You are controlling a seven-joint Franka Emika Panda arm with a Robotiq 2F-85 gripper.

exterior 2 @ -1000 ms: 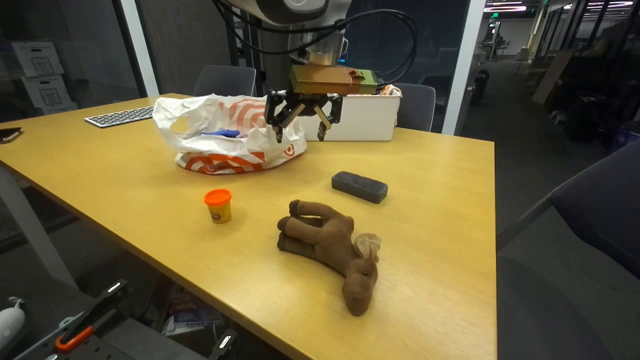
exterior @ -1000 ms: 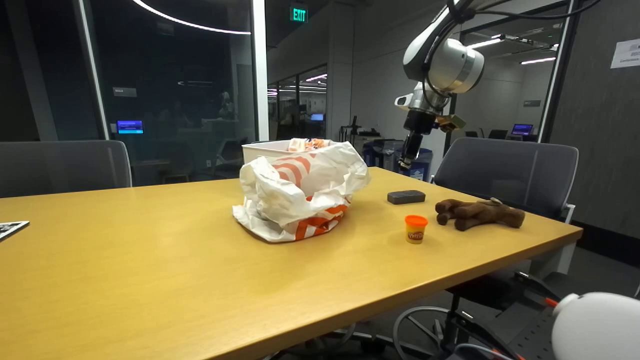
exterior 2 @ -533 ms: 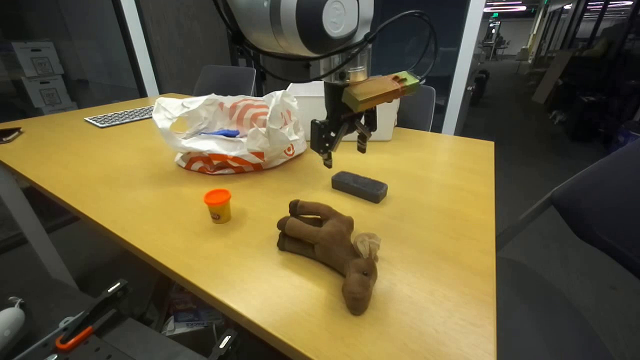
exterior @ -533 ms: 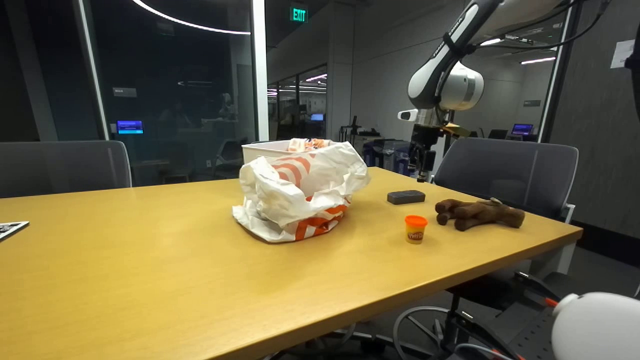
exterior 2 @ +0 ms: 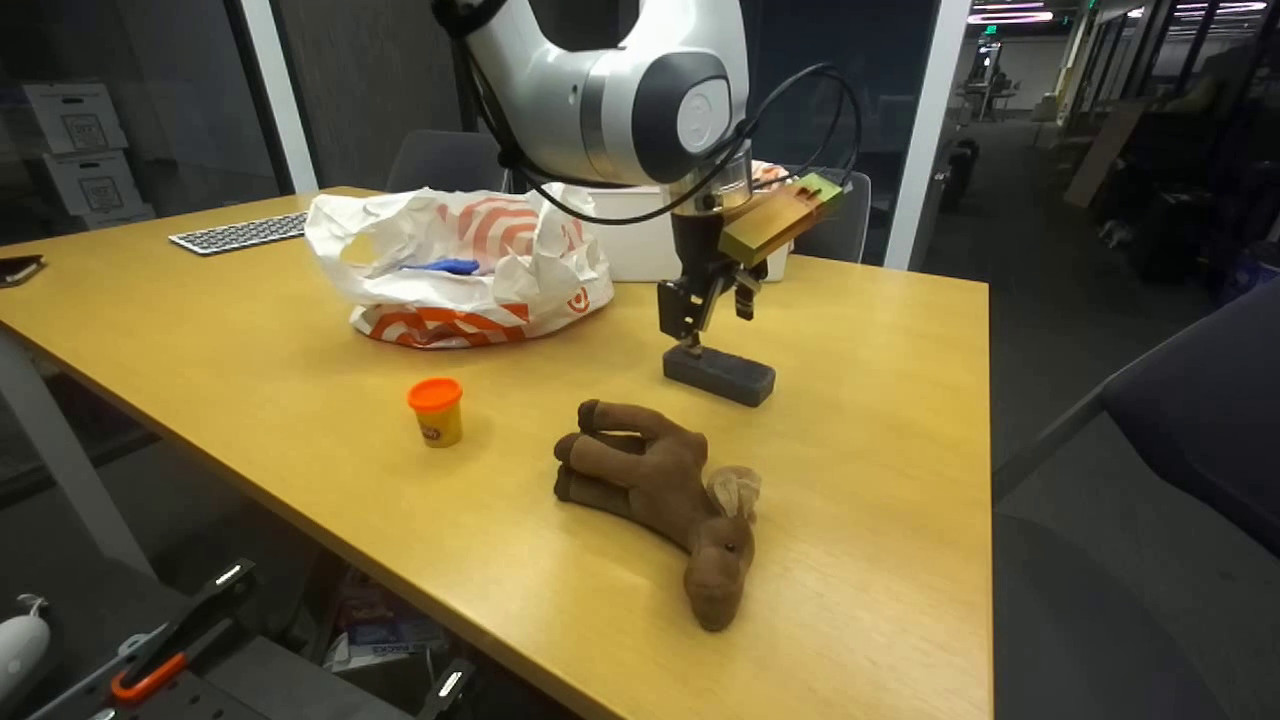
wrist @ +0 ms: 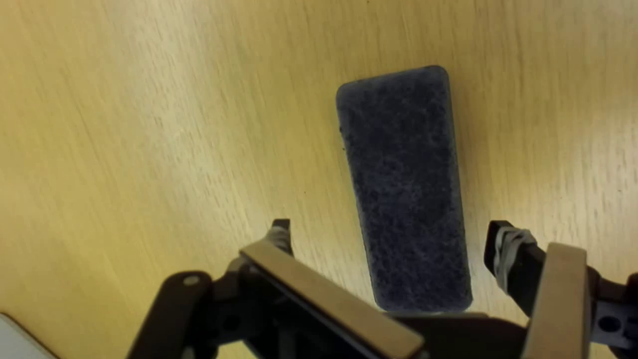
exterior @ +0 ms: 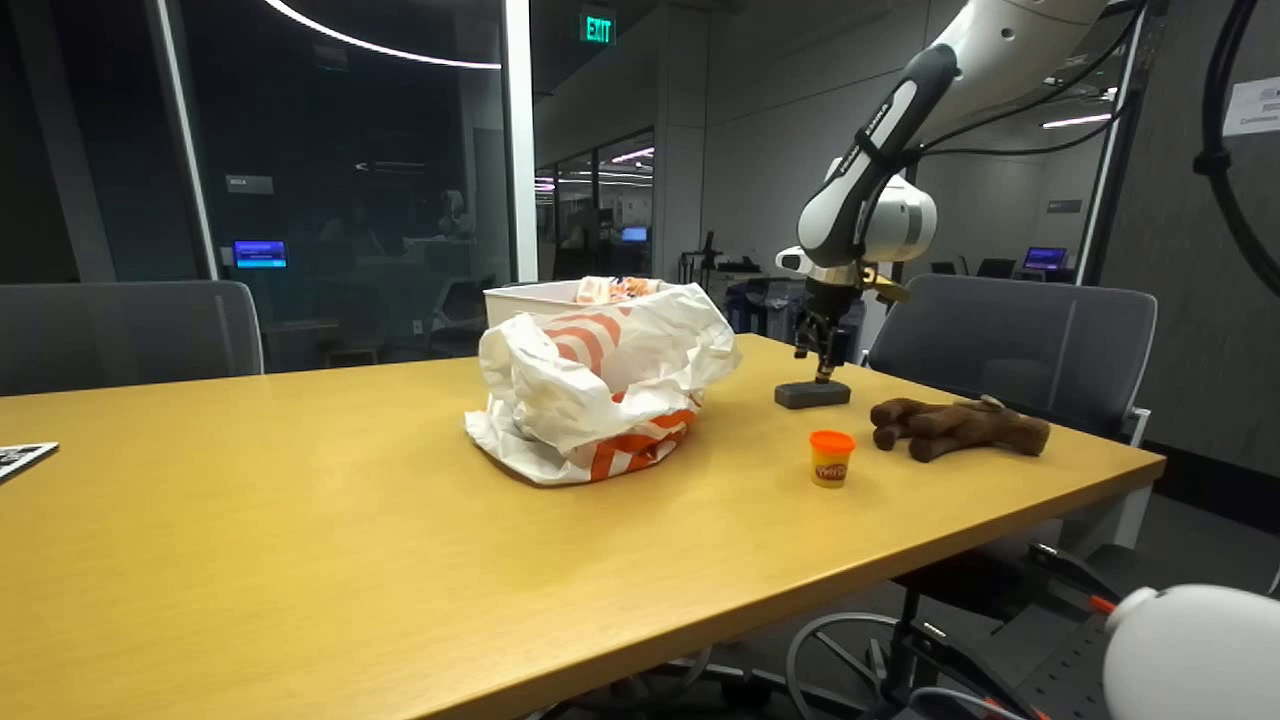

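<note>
A dark grey felt-like block (wrist: 398,164) lies flat on the wooden table, seen in all views. My gripper (wrist: 389,233) stands open just above it, with one finger on either side of the block's near half in the wrist view. Bare wood shows between each fingertip and the block, so nothing is held. In an exterior view the gripper (exterior 2: 718,326) points down over the block (exterior 2: 722,378), one fingertip overlapping its far-left end; whether it touches I cannot tell. A brown plush horse (exterior 2: 655,475) lies on its side in front. Left of it stands a yellow tub with an orange lid (exterior 2: 436,410).
A crumpled white and orange plastic bag (exterior 2: 450,300) with something blue inside stands behind the tub. Beyond it is a white bin (exterior 2: 640,235). A keyboard (exterior 2: 240,233) lies at the far left. Chairs (exterior: 1020,350) surround the table.
The arm has come down from beside the bag and bin to the grey block, and the gripper has turned on its way. Its jaws have stayed open. The objects on the table have not moved.
</note>
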